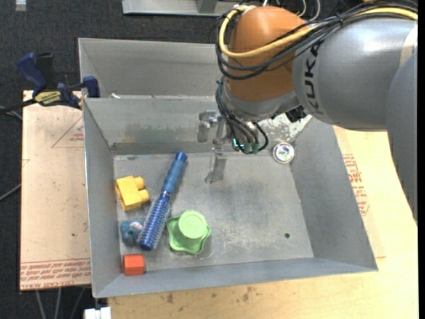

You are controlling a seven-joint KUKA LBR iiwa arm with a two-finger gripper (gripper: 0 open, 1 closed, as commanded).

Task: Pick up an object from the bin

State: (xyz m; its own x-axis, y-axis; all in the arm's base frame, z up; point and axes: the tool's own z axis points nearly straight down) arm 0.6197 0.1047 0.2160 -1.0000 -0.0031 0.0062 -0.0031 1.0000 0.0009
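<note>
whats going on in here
A KUKA arm reaches into the grey bin from the right. Its gripper hangs over bare floor near the bin's middle, just right of the handle end of a blue brush. The other loose things lie toward the front left: a yellow block, a green cup, a small blue piece and an orange cube. All of them lie on the floor, so nothing has been picked up yet.

We see a silver-grey arm (362, 65) with black KUKA lettering (311, 78) on its rounded link. An orange dome cover (262, 42) caps the wrist, ringed by black and yellow cables (229, 28). Beneath it we make out a slim grey metal gripper (214, 175).
</note>
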